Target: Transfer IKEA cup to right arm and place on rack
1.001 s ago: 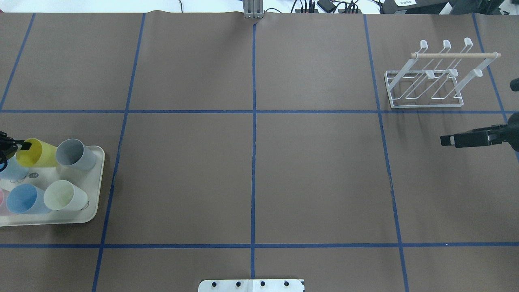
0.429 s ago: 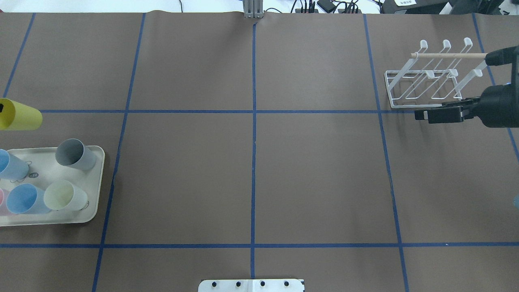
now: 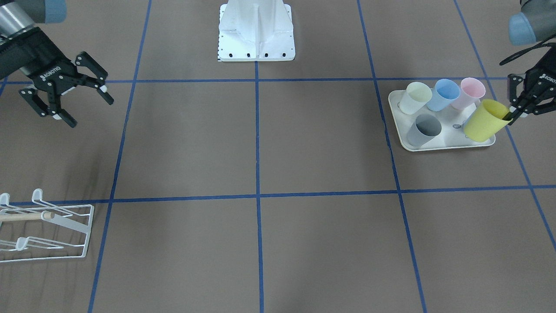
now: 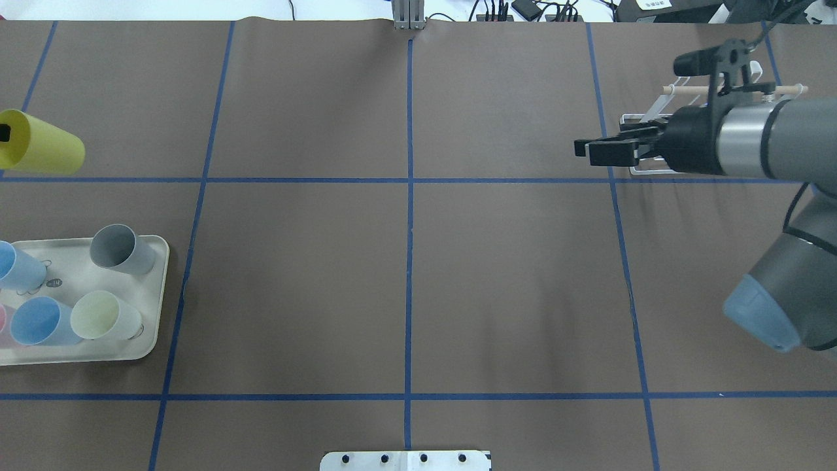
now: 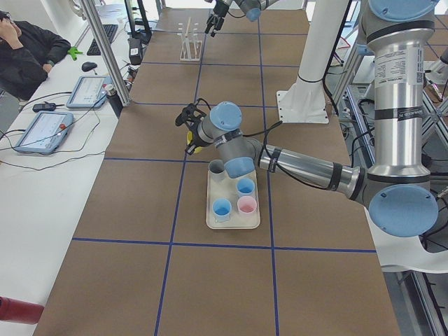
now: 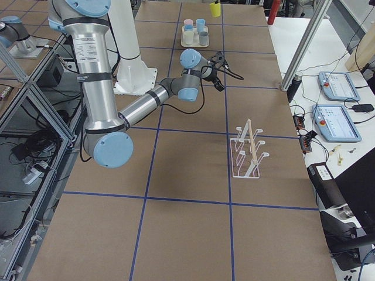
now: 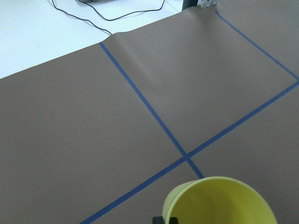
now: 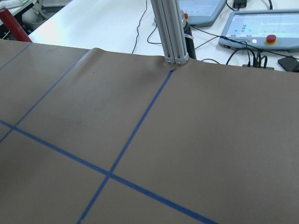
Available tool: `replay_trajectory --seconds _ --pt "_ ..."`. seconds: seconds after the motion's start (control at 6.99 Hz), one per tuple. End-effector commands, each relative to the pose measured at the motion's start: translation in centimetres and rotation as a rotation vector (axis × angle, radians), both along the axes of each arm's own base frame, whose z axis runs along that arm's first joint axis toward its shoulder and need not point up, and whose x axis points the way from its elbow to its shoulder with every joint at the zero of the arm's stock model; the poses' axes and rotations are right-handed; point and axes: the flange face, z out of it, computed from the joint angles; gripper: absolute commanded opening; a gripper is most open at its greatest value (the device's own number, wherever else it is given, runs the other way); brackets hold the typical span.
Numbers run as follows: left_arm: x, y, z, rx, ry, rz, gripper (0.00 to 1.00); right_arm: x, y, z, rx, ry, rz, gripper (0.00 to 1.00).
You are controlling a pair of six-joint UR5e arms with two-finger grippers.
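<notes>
Yellow plastic cup, held in the air above the bench, tipped sideways, rim pinched by the left claw with one finger inside, white wire rack with wooden dowel upright on the bench's right side, right arm stretched out level near it, right claw spread wide

Surface: brown paper-covered table, with white metal base plate at the near edge, centre. Left end, middle band — cream plastic tray on the table, five cups standing in it. Far row: grey plastic cup at right, pale-blue plastic cup to its left. Near row: pale-green plastic cup at right, blue plastic cup left of it, pink plastic cup leftmost. In the air beyond the tray's far edge, yellow plastic cup on its side, one finger of the black left gripper inside its rim. Far right — white wire rack with wooden dowel on the table, with the black right gripper aloft to its left.
</notes>
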Motion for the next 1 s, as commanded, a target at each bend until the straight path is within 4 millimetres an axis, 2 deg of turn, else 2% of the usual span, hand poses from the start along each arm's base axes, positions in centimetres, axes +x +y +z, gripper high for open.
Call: replay_trajectory --seconds 0.0,0.14,0.43,0.57,0.72,0.86 --pt "2.9 0.4 -6.2 -0.172 0.192 0.059 0.0 -8.6 4.2 -3.2 0.183 0.054 0.035 0.99" --pt "5.3 0.9 -10.8 -0.309 0.317 0.085 0.0 -11.0 5.9 -4.7 0.271 0.074 -0.024 0.99" --pt "11.0 2.1 -16.9 -0.356 0.414 0.199 0.0 -15.0 9.7 -7.9 0.356 0.04 -0.106 0.99" --pt "13.0 3.2 -18.4 -0.365 0.456 0.257 0.0 -15.6 10.4 -7.9 0.391 0.061 -0.106 0.98" --pt "14.5 3.6 -19.7 -0.363 0.479 0.274 0.0 -16.5 12.0 -8.4 0.493 0.054 -0.136 0.98" --pt "17.0 4.3 -20.5 -0.359 0.486 0.298 0.0 -17.5 12.7 -7.4 0.579 -0.03 -0.128 0.98"
